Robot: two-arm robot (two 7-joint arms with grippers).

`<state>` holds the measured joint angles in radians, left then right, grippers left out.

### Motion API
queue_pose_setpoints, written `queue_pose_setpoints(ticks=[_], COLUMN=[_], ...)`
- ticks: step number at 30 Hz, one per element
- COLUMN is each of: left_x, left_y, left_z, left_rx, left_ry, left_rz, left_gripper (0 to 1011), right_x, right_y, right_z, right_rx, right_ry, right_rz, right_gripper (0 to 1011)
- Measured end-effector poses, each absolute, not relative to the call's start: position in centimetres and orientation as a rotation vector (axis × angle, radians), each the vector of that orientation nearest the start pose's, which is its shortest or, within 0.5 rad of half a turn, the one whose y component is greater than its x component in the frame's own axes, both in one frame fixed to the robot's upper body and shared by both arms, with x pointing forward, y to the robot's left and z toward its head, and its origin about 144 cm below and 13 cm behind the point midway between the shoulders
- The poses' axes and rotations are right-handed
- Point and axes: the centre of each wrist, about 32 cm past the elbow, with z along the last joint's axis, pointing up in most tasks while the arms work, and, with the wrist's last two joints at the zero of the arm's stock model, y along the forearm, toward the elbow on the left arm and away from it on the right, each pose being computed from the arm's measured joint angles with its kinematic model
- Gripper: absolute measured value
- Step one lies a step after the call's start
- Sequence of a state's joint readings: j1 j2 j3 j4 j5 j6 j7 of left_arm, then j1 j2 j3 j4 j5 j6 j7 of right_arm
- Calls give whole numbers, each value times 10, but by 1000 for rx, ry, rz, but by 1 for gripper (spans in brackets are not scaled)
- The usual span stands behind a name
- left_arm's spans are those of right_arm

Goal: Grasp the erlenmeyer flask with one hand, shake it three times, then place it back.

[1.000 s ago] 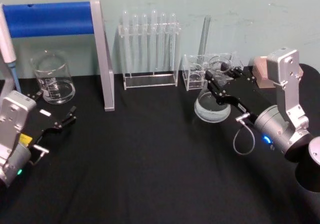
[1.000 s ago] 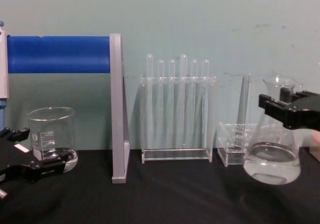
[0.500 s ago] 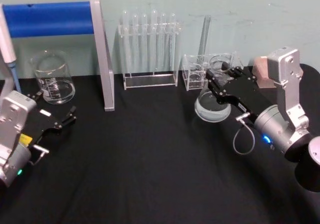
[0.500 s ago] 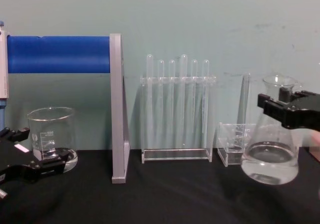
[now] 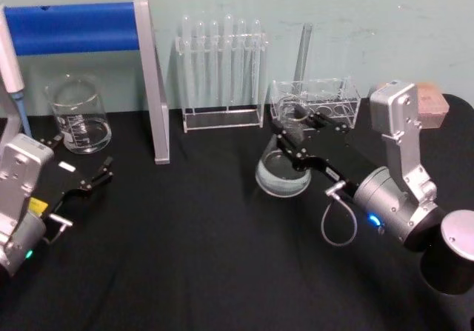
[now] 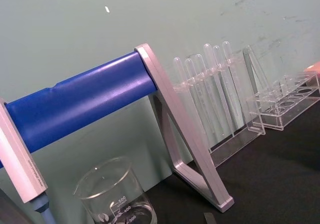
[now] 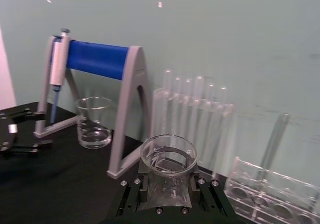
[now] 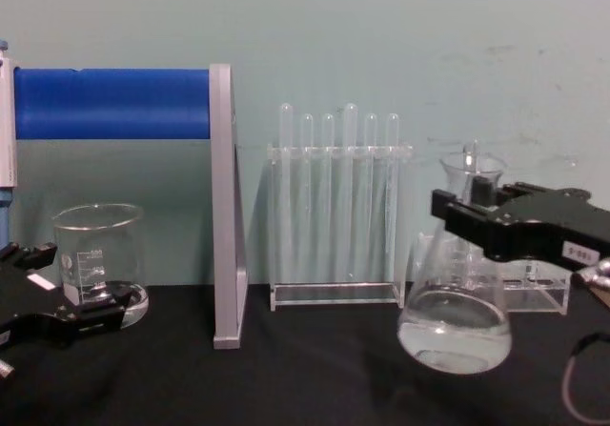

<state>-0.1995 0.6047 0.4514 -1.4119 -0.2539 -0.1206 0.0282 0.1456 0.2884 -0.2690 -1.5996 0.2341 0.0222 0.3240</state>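
The erlenmeyer flask (image 5: 283, 169) hangs, as it seems to me, a little above the black tabletop (image 5: 192, 264). It leans slightly and is in front of the tall test tube rack (image 5: 221, 112) and the low clear rack (image 5: 315, 103). The right gripper (image 5: 290, 138) pinches it at the narrow neck, one jaw on each side, just under the flared rim. The left gripper (image 5: 80, 158) lies at the left side of the tabletop near the beaker (image 5: 78, 116), with its fingers spread and nothing between them. I judge that the grasp is done and the flask is somewhere in the shaking part. How many shakes are finished cannot be read from here, and putting it back is surely left to do. The chest view gives the side profile: the clear liquid low in the wide base, and a white label on the gripper. The right wrist view looks instead over the open rim and makes clear that both jaws press on the glass. The head view gives the place of the flask among the racks.
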Motion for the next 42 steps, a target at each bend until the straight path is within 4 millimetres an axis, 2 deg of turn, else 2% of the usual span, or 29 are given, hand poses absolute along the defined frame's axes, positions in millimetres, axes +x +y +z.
queue_pose_setpoints(ticks=[18, 42], left_x=[489, 489], left_y=[310, 310], left_z=[1140, 1140], left_rx=[304, 304], left_ry=[-285, -285], left_rz=[1248, 1248], left_gripper=[1001, 1001], right_x=[482, 484], right_y=[-214, -209], right_z=[1184, 1159], right_rx=[-9, -43], right_ry=[-98, -83], right_rz=[-908, -874], right_gripper=[449, 449])
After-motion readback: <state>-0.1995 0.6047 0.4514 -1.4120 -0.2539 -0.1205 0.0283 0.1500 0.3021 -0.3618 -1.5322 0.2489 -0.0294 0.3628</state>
